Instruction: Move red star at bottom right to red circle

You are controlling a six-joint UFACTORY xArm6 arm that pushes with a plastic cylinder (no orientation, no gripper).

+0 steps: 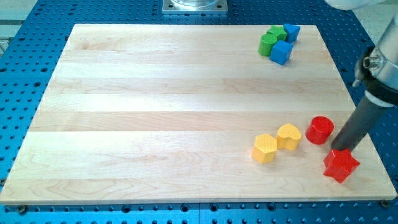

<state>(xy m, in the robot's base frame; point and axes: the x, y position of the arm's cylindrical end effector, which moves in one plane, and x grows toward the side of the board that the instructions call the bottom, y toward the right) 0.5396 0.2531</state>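
Wooden board [155,112], read from the view's left to its right, all places given relative to the red circle [320,129]. Far to its left the board carries nothing. Just left of it lie two yellow blocks, touching: a hexagon-like one [265,148] and a heart-like one [289,136]. Well above it, near the top edge, sits a cluster of green blocks [270,41] and blue blocks [283,46]. Below and right of it, close but apart, lies the red star [341,165]. My tip [341,150] rests at the star's upper edge, between star and circle.

Risk, as I judge it: from this side a push would drive the star down toward the board's bottom edge, away from the circle; I must come round first.

I carry no jaws: a plain rod, grasping nothing, apparently touching only the star.
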